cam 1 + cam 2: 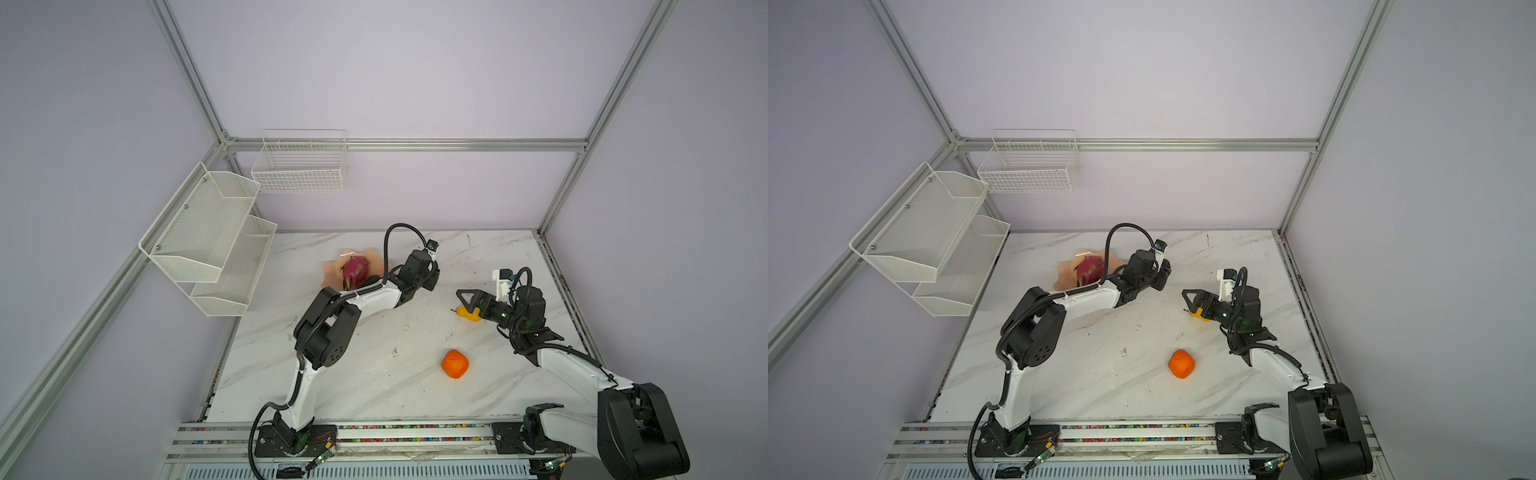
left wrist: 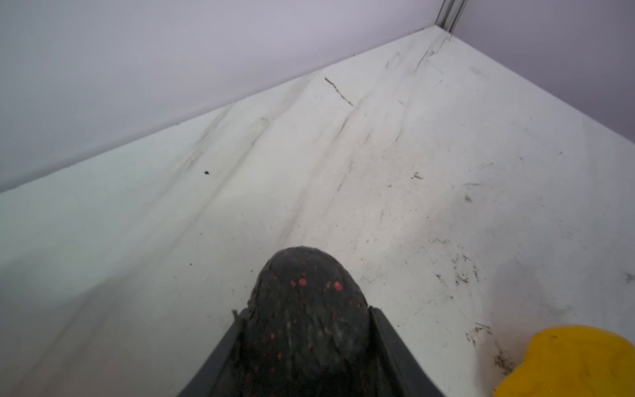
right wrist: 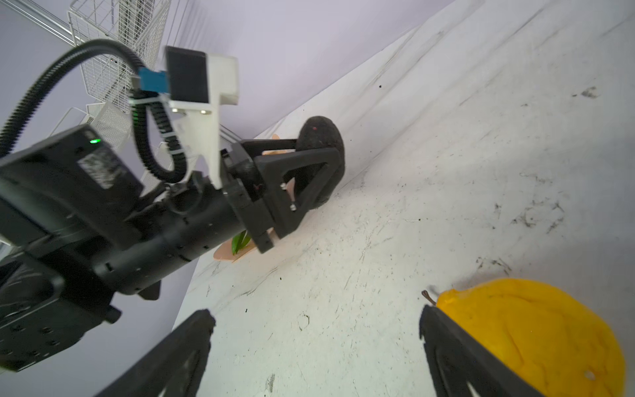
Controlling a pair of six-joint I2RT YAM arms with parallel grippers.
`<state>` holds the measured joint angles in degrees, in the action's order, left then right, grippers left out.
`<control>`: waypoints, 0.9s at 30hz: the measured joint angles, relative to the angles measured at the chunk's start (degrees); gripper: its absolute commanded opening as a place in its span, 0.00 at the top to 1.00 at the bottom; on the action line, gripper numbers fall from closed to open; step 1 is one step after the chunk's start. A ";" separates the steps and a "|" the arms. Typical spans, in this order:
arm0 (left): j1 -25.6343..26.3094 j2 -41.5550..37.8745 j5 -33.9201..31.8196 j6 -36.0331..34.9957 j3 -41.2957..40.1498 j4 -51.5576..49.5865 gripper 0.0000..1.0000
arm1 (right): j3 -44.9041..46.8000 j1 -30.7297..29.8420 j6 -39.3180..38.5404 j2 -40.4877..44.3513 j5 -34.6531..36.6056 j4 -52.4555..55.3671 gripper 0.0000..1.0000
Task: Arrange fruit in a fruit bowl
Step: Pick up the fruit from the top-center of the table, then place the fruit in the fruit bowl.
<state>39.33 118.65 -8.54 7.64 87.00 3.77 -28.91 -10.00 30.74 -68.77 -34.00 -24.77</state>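
My left gripper (image 2: 307, 311) is shut on a small black oval fruit (image 2: 305, 292) with red specks, held well above the marble table; the right wrist view shows the same grip on the black fruit (image 3: 319, 137). In both top views this left gripper (image 1: 432, 282) hides that fruit. The peach-pink fruit bowl (image 1: 332, 270) at the back left holds the magenta dragon fruit (image 1: 355, 270). My right gripper (image 3: 316, 326) stands open, one finger beside the yellow pear (image 3: 536, 337), nothing between its fingers. The orange (image 1: 455, 363) lies alone nearer the front.
A white wire basket (image 1: 299, 166) hangs on the back wall. Two white mesh shelves (image 1: 208, 232) are fixed to the left wall. Walls and metal posts close the table at the back and on both sides. The two grippers are close together mid-table.
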 measured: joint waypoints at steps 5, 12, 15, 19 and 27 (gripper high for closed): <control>-3.91 -11.21 -1.36 -0.35 -6.23 0.87 0.56 | -6.75 -5.81 -1.01 -4.11 0.70 -0.35 0.03; -11.32 -17.94 -4.85 -0.31 -12.07 -2.99 0.55 | -11.50 -16.02 -0.50 -12.92 1.55 -4.87 0.03; -12.50 -17.20 -6.43 0.96 -12.02 -7.58 0.55 | -11.72 -17.09 -0.11 -15.43 1.84 -5.38 0.03; -13.57 -14.29 -7.48 2.10 -12.00 -12.76 0.55 | -11.72 -17.40 0.11 -15.93 2.16 -5.49 0.02; -14.34 -9.77 -8.31 2.27 -11.80 -14.23 0.54 | -11.72 -17.40 0.13 -15.65 3.10 -5.55 0.03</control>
<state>24.99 108.88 -16.84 9.91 75.20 -10.46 -40.62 -27.40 30.87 -84.42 -30.89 -30.33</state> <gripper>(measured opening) 0.462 0.974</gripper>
